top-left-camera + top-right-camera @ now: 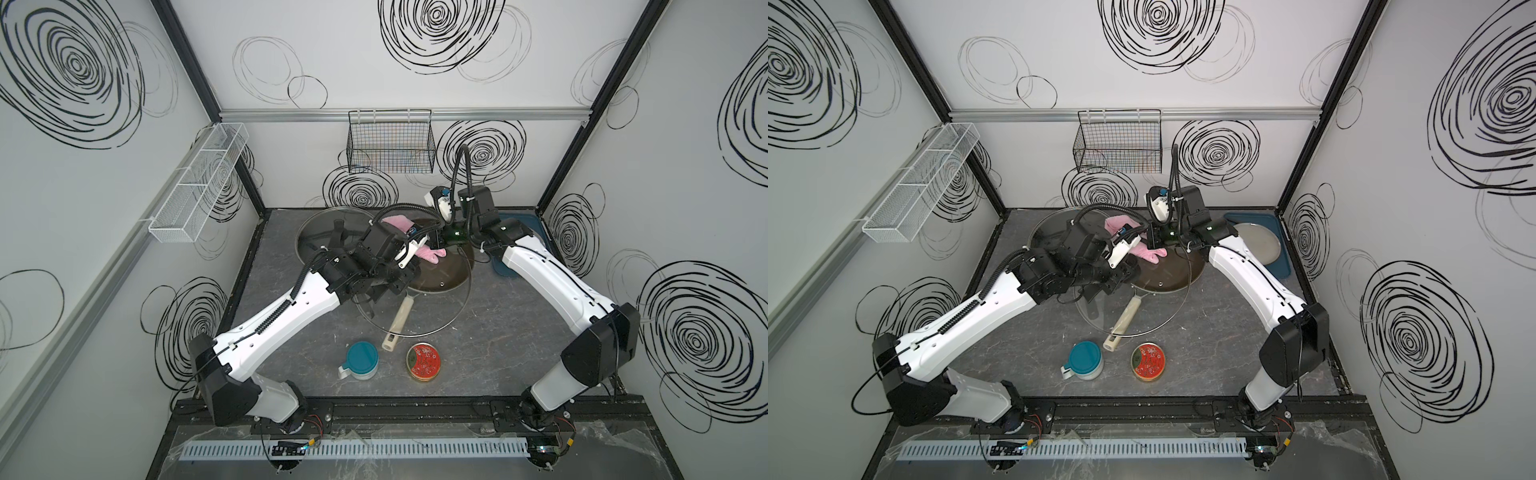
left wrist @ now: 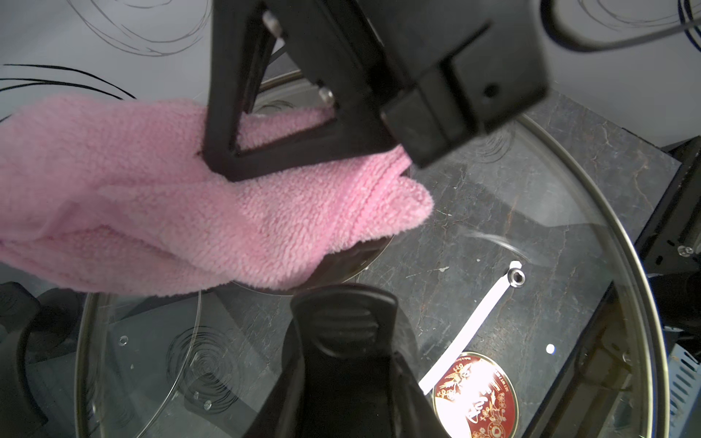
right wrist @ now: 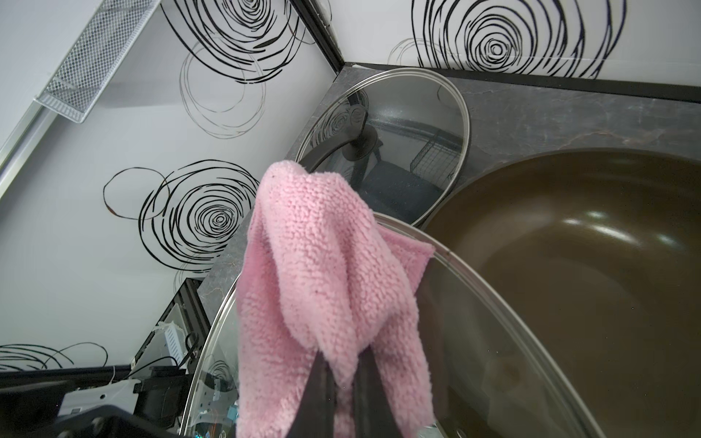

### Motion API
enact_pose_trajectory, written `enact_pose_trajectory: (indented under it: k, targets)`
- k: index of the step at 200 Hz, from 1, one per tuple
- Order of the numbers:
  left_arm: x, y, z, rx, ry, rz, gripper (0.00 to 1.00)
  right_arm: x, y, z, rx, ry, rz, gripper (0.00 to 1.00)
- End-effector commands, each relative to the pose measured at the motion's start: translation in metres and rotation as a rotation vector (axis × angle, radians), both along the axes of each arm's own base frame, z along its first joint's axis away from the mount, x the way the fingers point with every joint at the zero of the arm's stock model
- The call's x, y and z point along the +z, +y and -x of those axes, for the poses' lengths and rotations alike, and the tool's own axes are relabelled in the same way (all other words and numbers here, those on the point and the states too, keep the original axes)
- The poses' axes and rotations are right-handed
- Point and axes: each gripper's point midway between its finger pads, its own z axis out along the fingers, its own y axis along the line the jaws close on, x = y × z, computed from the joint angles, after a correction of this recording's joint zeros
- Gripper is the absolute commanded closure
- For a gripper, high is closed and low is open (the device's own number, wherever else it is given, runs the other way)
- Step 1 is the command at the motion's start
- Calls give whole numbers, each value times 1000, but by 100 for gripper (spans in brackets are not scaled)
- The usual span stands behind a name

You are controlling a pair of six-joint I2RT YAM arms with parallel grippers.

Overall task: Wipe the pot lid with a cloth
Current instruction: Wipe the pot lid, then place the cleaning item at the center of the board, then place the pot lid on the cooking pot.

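left wrist view: pink cloth against the held lid

left wrist view shows the cloth (image 2: pixel 189 212), a pink terry towel, bunched against the glass of the pot lid (image 2: pixel 512 212) at its far side, above the lid's black handle (image 2: pixel 343 326). the right gripper (image 3: pixel 347 386) has its jaws pinched tight on the cloth, which in the right wrist view drapes over the lid's metal rim. the left gripper (image 1: pixel 382 286) is clamped on the black handle and holds the lid tilted, clear of the table, in the middle of the scene. a brown pan (image 3: pixel 569 265) sits under and just beyond the lid, its cream handle pointing near. a second glass lid (image 3: pixel 398 125) lies on the table at the far left. in both top views a teal-lidded cup (image 1: pixel 361 359) and a red tin (image 1: pixel 424 360) stand side by side near the front, well apart from the cloth. a blue tray (image 1: pixel 1246 218) lies at the far right.
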Motion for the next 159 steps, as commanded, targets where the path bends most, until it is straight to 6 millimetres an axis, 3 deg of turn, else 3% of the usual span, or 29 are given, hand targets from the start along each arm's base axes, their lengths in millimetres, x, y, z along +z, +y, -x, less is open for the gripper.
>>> enact_pose_trajectory:
  k: [1,59,123,159]
  targets:
    - [78,-1,-26,85,-178,213,100,17,-26,-7,-93,-35,-25,100]
    - [92,13,-63,227,-165,297,100,14,-63,10,-209,-36,-23,100]
    - [89,-2,-94,271,-166,307,100,2,-72,70,-237,22,-103,100]
    - [85,-10,-111,303,-176,320,100,-21,-87,95,-294,70,-60,100]
